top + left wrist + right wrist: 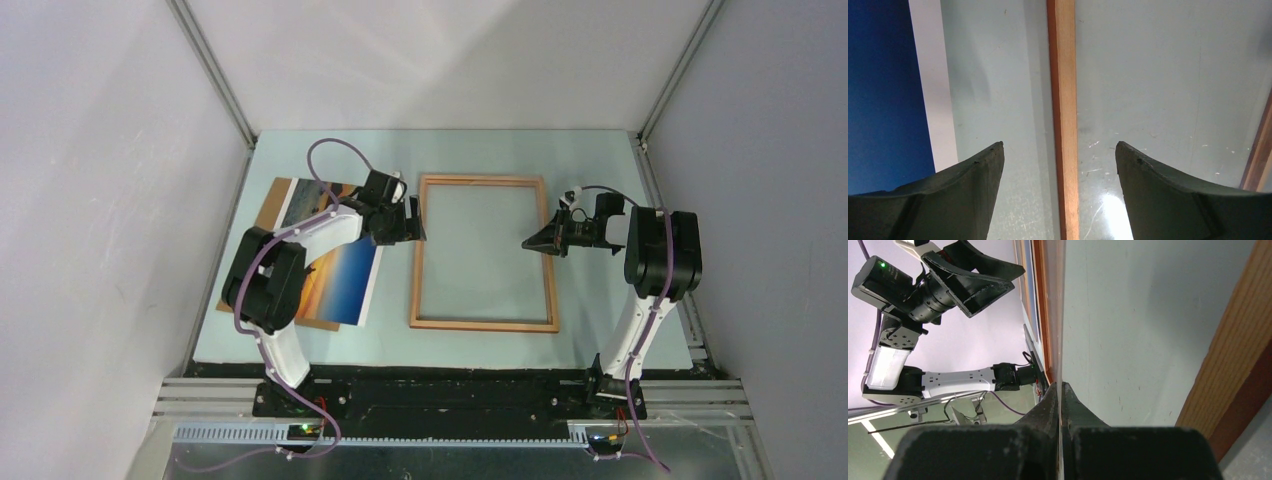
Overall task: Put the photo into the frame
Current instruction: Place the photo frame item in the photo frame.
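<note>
The frame lies flat at the table's middle. The photo lies face up to its left on a brown board, partly under my left arm. My left gripper is open above the frame's left rail, one finger on each side; the photo's blue area and white border show at the left of the left wrist view. My right gripper reaches over the frame's right rail. It is shut on the edge of a thin clear-looking sheet inside the frame.
The brown backing board sticks out beyond the photo at the far left. Grey enclosure walls stand to the left, right and back. Metal rails run along the near edge by the arm bases.
</note>
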Robot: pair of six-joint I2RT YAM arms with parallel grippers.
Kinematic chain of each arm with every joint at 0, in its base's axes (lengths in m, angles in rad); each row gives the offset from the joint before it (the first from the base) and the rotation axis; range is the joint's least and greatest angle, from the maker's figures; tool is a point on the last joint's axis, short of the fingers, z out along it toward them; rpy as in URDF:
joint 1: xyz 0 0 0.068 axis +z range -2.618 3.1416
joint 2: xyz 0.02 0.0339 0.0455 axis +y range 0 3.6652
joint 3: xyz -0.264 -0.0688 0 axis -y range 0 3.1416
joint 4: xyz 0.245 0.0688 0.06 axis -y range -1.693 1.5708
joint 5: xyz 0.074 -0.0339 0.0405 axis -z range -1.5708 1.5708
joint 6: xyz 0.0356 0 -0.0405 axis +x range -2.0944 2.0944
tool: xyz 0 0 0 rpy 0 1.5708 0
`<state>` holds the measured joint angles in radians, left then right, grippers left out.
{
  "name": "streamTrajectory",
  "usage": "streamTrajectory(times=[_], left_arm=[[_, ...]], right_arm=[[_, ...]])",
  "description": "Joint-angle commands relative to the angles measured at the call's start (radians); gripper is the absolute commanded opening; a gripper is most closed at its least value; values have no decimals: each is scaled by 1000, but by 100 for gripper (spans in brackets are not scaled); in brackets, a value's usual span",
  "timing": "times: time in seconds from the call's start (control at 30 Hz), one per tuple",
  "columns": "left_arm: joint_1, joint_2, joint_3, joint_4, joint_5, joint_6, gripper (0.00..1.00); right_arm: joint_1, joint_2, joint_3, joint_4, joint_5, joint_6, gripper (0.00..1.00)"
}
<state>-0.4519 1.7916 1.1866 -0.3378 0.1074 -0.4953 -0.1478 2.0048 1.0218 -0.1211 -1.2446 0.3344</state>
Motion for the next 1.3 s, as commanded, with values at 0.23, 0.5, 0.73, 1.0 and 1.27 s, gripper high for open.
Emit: streamTrajectory(times=[0.23, 0.5, 0.73, 1.0, 1.27], left_arm=[[-28, 21, 64, 25, -19, 20, 90], [-42, 43, 92, 24, -16, 26, 97], [-56, 43, 122, 11, 0, 58, 100], [-64, 49, 159, -16, 12, 74, 100], [-81, 60, 182, -23, 15, 75, 100]], right_arm=[[2, -18, 30, 12, 29, -34, 1], [6, -28, 59, -63, 87, -83, 7], [12, -35, 72, -101, 141, -107, 17], [37, -43, 73, -106, 181, -106, 19], [55, -40, 72, -100, 197, -104, 25]])
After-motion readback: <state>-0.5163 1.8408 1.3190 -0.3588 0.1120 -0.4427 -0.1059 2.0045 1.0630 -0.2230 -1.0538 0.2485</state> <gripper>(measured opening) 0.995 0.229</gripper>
